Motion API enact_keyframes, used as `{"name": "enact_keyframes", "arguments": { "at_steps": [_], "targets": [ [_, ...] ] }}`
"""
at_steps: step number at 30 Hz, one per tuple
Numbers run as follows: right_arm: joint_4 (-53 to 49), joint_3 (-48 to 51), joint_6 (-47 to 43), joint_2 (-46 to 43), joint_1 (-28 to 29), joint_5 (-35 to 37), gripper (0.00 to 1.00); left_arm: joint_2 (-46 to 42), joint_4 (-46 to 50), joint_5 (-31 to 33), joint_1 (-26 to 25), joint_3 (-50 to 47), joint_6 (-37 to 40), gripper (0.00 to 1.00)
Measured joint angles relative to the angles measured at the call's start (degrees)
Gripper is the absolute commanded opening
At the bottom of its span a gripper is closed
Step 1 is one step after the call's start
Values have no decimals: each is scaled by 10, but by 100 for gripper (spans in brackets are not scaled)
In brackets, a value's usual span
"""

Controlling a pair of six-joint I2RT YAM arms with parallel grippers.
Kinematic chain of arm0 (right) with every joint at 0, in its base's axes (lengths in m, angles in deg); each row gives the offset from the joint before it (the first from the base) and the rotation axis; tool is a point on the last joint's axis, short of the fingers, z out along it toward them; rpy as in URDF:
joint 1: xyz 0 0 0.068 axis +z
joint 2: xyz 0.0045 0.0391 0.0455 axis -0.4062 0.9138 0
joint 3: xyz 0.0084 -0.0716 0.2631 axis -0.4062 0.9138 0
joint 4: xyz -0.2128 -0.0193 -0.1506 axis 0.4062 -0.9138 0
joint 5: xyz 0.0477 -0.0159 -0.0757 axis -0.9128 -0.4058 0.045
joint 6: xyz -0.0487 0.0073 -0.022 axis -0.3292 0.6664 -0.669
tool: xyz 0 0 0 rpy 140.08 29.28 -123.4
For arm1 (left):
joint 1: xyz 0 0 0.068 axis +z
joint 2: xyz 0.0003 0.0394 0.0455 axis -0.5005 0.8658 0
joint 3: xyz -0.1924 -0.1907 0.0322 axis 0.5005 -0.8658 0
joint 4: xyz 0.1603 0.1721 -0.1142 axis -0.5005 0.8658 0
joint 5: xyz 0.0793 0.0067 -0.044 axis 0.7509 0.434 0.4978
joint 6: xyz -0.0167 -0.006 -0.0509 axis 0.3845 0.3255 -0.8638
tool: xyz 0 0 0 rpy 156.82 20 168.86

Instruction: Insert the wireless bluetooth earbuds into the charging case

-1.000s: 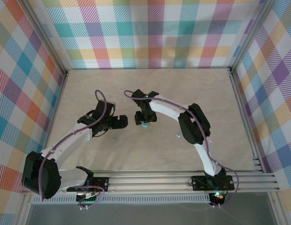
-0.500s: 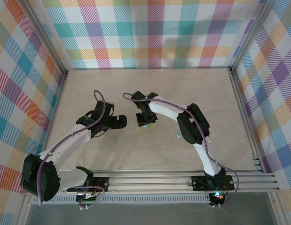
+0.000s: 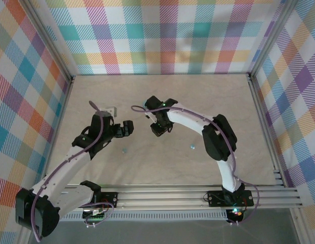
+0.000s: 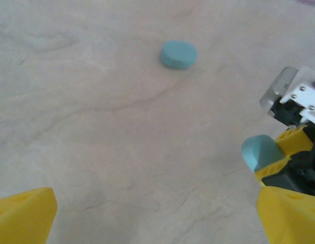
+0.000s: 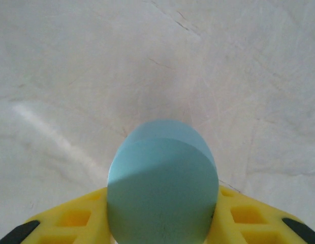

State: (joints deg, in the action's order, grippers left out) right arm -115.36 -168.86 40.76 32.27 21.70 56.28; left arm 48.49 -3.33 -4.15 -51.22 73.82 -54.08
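**Kid:** What is your right gripper (image 5: 162,203) doing?

**Robot:** It is clenched on one little teal earbud (image 5: 162,178). I hold it by its round sides, one yellow finger on each side, near the middle of the table (image 3: 233,101).

**Kid:** And your left gripper (image 4: 155,198)?

**Robot:** That one is spread wide with nothing in it. It sits just to the left of the right one and points at it.

**Kid:** Is the earbud heavy?

**Robot:** I think it is very light. It looks hard and smooth, so I guess it is slippery too. It is round, so it could pop out if I squeeze too hard, or roll away if I drop it.

**Kid:** So where is the best place to grab it?

**Robot:** Across the round sides, right at the widest part, with a soft squeeze. That leaves the flat face free.

**Kid:** Are there more?

**Robot:** Yes. A left loose earbud (image 3: 124,150) and a right loose earbud (image 3: 192,147) lie on the table, closer to the near edge than my grippers. They are well apart from each other
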Motion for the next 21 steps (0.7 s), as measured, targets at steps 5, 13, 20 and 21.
{"name": "enact_keyframes", "arguments": {
  "at_steps": [5,13,20,21],
  "targets": [
    [-12,7,-82,-63,-6,-34,26,-106,-113,-45,1,-109,15,100],
    [-72,2,-196,-105,-7,-99,24,-209,-174,-183,1,-141,139,97],
    [-113,2,-273,-151,-7,-149,23,-139,-176,-332,-18,-112,217,92],
    [-117,3,-284,-162,-7,-159,23,-133,-174,-345,-23,-108,229,91]
  ]
}}
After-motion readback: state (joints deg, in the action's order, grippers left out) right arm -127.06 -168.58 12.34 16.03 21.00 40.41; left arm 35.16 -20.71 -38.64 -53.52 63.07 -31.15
